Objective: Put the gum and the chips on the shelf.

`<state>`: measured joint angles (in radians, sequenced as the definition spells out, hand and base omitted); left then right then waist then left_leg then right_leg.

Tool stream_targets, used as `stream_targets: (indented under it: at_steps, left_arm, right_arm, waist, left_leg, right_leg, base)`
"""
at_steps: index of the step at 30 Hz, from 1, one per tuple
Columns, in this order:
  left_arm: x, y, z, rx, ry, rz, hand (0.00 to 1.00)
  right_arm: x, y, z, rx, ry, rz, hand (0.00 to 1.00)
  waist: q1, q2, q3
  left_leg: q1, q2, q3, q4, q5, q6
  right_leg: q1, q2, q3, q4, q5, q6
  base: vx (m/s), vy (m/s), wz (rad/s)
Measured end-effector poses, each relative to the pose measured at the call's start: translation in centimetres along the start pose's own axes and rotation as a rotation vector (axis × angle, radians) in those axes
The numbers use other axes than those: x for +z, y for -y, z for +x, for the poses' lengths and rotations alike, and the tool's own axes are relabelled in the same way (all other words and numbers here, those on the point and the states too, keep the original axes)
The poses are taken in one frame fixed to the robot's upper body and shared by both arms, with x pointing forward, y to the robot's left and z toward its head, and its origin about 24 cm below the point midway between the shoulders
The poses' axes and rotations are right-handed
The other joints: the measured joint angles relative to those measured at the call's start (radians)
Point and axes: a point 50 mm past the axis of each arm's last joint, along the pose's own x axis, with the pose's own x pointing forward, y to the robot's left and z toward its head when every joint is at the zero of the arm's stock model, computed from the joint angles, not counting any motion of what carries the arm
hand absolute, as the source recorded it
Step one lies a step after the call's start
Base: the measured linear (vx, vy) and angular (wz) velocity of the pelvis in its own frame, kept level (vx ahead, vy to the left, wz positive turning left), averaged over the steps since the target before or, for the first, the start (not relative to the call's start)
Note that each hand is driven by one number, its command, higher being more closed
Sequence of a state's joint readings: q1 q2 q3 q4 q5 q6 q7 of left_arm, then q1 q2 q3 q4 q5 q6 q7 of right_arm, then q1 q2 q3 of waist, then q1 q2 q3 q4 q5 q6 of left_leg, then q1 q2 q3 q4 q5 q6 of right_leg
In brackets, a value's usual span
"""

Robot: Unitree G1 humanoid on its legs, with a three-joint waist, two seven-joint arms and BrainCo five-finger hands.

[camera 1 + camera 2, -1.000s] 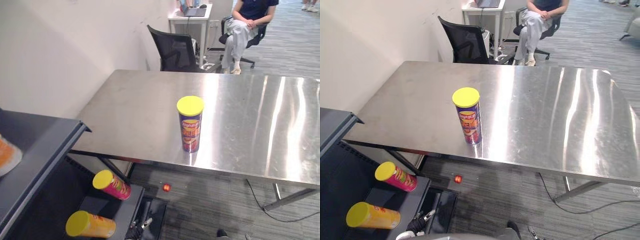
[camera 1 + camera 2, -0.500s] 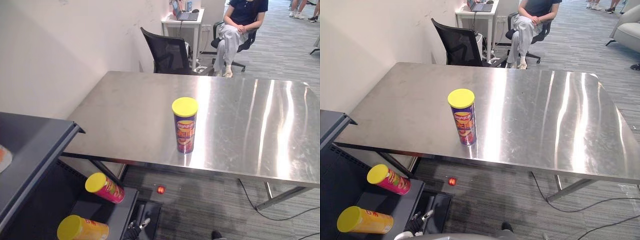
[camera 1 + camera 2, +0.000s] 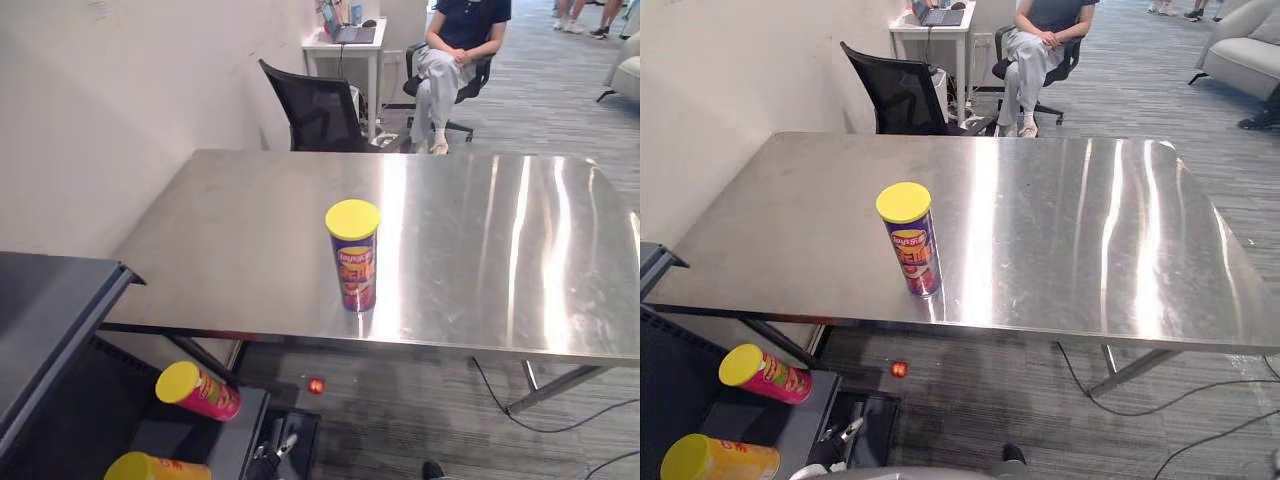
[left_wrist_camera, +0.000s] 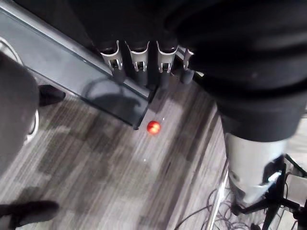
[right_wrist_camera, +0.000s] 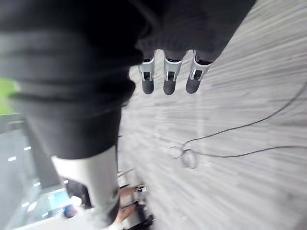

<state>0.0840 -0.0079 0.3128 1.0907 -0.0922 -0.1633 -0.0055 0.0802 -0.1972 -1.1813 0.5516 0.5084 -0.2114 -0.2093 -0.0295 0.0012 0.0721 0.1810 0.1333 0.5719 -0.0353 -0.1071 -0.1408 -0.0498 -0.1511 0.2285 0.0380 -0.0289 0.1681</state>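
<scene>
Not done: the purple chips can [image 3: 352, 255] sits on the steel table [image 3: 500, 250], well apart from both hands. A pink can [image 3: 197, 390] and a yellow can [image 3: 710, 462] already stand upright in the shelf [image 3: 60, 310], which is nearest the left hand [image 4: 139, 55]. Can't spot the gum. Left hand and right hand [image 5: 169, 79] hang with fingers relaxed, holding nothing. The purple can is upright, long axis vertical, yellow lid up.

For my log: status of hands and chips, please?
Left hand, right hand open, empty. Purple chips can upright on steel table, untouched. Pink can, yellow can standing on shelf.
</scene>
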Motion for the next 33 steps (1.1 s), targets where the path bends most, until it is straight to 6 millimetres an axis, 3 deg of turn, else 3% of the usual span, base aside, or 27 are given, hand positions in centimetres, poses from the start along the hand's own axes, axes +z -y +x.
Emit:
stream_targets:
  at_steps: [1, 5, 16, 20, 23, 33]
  left_arm:
    - [0.0, 0.0, 0.0, -0.001, 0.001, -0.001, 0.00]
    - [0.3, 1.0, 0.0, -0.025, 0.023, 0.007, 0.00]
    - [0.5, 2.2, -0.1, -0.070, 0.043, 0.031, 0.00]
    - [0.5, 2.2, -0.1, -0.076, 0.041, 0.037, 0.00]
    - [0.4, 2.3, -0.2, -0.098, 0.036, 0.067, 0.00]
    - [0.9, 2.5, 0.0, -0.158, 0.043, 0.207, 0.00]
  right_arm:
    - [1.8, -1.3, 0.0, 0.044, 0.087, 0.013, 0.00]
    - [6.0, -5.1, -1.5, 0.163, 0.317, -0.022, 0.00]
    - [8.9, -6.7, -3.5, 0.210, 0.517, -0.109, 0.00]
    - [9.4, -8.5, -4.7, 0.319, 0.554, -0.111, 0.00]
    - [8.9, -11.1, -6.5, 0.508, 0.569, -0.154, 0.00]
    - [7.3, -17.1, -14.7, 1.192, 0.554, -0.152, 0.00]
  waist:
    - [-0.001, -0.001, 0.000]
    - [0.000, -0.005, -0.002]
    - [0.000, -0.003, -0.003]
    - [-0.005, -0.003, -0.003]
    - [-0.024, -0.003, -0.004]
    - [-0.022, -0.004, -0.003]
  left_leg:
    - [0.001, 0.001, 0.002, -0.001, 0.001, -0.001]
    - [0.016, 0.009, 0.021, -0.019, 0.010, -0.010]
    - [0.015, 0.022, 0.027, -0.033, 0.023, -0.020]
    - [0.012, 0.020, 0.023, -0.032, 0.024, -0.020]
    - [0.001, 0.017, 0.013, -0.031, 0.026, -0.017]
    - [-0.025, 0.012, -0.045, -0.012, 0.029, -0.012]
  right_leg:
    - [0.000, 0.002, 0.000, 0.000, 0.000, 0.000]
    - [-0.003, 0.016, 0.007, 0.000, 0.000, 0.000]
    - [-0.015, 0.033, 0.010, 0.001, 0.000, 0.000]
    - [-0.015, 0.031, 0.005, -0.001, 0.000, 0.000]
    - [-0.017, 0.026, -0.003, -0.005, 0.000, 0.000]
    - [-0.002, 0.011, -0.048, -0.023, 0.009, 0.013]
  base:
    - [-0.03, -0.069, -0.14]
    - [-0.03, -0.095, -0.10]
    - [-0.01, -0.080, -0.03]
    - [-0.03, -0.063, 0.03]
    - [-0.03, -0.066, 0.08]
    - [-0.01, -0.057, 0.15]
